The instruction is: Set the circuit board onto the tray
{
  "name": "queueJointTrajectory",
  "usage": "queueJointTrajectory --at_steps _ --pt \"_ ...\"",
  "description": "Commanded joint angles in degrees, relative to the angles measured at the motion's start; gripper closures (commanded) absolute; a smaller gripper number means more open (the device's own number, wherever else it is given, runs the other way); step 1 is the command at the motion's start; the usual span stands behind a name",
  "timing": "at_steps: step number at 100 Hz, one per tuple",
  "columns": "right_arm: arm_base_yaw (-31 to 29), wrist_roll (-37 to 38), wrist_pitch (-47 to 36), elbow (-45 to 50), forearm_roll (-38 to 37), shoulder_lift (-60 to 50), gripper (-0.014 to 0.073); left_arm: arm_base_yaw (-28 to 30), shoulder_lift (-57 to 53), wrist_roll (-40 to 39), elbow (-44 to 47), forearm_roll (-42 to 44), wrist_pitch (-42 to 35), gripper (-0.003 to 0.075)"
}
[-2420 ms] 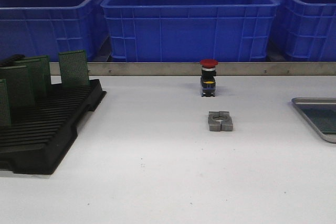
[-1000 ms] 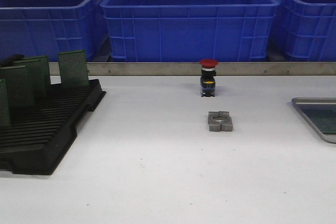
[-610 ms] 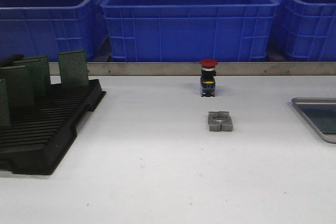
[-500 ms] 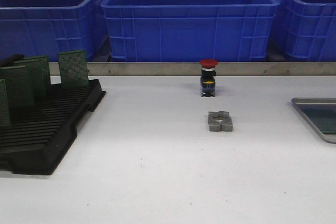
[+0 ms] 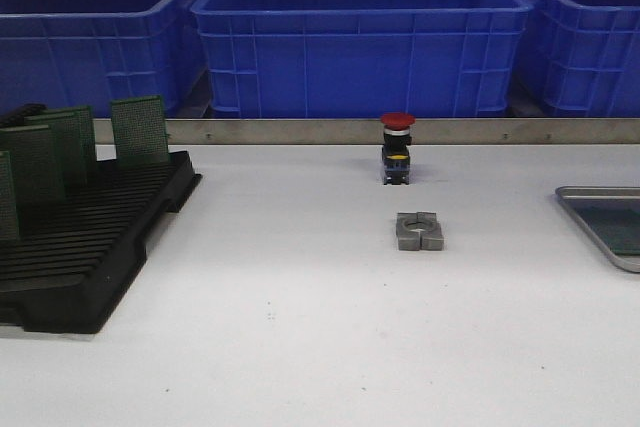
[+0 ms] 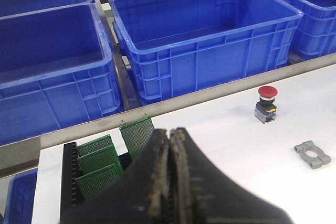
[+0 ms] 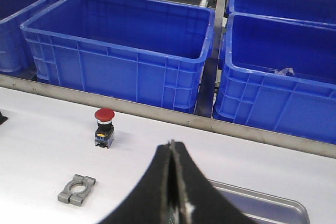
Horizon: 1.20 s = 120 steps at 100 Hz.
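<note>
On desk (image 5: 300,327): one black rack (image 5: 90,247) holding five green circuit boards (image 5: 139,130), one tray (image 5: 590,209), both claws (image 6: 170,182) (image 7: 172,192) pinched closed, empty.

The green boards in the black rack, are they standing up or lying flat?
Standing up. The green boards sit on edge in the black rack, rising above it.

Tray (image 5: 600,194) dull silver metal; bins (image 5: 360,42) glossy blue plastic; rack (image 5: 90,247) matt black plastic.
</note>
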Motion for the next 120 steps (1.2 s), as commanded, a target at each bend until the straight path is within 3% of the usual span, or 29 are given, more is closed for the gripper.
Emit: queueJointTrajectory --at_steps 1,26,43,50,81,120 --pt "0.1 -0.4 -3.5 -1.5 1.3 0.3 0.0662 0.1 0.0 -0.5 -1.7 -1.0 -3.9 0.0738" --pt "0.1 -0.4 -3.5 -1.5 1.3 0.3 0.0662 0.1 0.0 -2.6 -1.7 2.6 -5.1 0.0738" --pt "0.1 -0.4 -3.5 -1.5 1.3 0.3 0.0662 0.1 -0.5 -29.3 -1.5 25.4 -5.6 0.0738" --pt "0.1 -0.4 -3.5 -1.5 1.3 0.3 0.0662 0.1 -1.5 -35.9 -0.8 31.7 -5.8 0.0738" --pt "0.1 -0.4 -3.5 -1.5 1.3 0.3 0.0662 0.1 -11.3 -36.4 9.1 35.7 -13.5 0.0738" --pt "0.1 -0.4 -3.5 -1.5 1.3 0.3 0.0662 0.2 -29.1 -36.7 27.4 36.2 -15.1 0.0738"
